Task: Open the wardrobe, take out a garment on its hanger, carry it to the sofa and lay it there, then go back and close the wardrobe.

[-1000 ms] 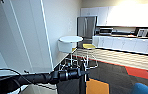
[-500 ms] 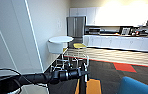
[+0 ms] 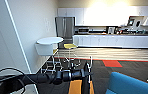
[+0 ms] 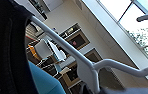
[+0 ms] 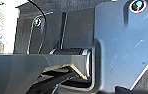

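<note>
My left claw (image 3: 88, 73) clenched on thin white hanger (image 4: 90, 66); black garment (image 4: 7, 50) draped, plain. Blue sofa (image 3: 130, 85) near. Right claw: cannot tell.

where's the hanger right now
In the head view the hanger is at the tip of the left arm, low centre, with the blue sofa to its right.
</note>
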Controlling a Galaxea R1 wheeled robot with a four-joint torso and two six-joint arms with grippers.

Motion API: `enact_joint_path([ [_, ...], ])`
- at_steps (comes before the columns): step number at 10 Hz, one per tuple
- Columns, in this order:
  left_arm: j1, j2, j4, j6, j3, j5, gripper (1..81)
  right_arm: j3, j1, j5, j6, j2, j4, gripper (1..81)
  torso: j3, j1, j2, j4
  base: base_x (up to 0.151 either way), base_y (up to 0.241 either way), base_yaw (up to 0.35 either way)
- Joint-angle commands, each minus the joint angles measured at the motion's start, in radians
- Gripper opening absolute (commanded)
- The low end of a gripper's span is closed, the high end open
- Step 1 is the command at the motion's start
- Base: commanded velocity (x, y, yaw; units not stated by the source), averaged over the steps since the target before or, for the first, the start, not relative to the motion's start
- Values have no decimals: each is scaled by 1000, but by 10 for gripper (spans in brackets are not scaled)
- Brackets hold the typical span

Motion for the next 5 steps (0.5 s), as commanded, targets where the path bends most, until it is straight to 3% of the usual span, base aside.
enact_joint_path([
  [1,-163,39,21,8,30,-16,10,9,29,-38,-3,13,3,811,-34,0,0,0,0,0,-301],
  [2,-163,53,19,8,27,-16,10,9,30,-38,-3,13,3,811,-89,0,0,0,0,0,-301],
  [3,-163,59,19,8,23,-16,10,9,29,-38,-3,13,2,811,-11,0,0,0,0,0,-301],
  [5,-163,70,21,8,12,-16,10,9,30,-38,-3,13,2,811,-48,0,0,0,0,0,-301],
])
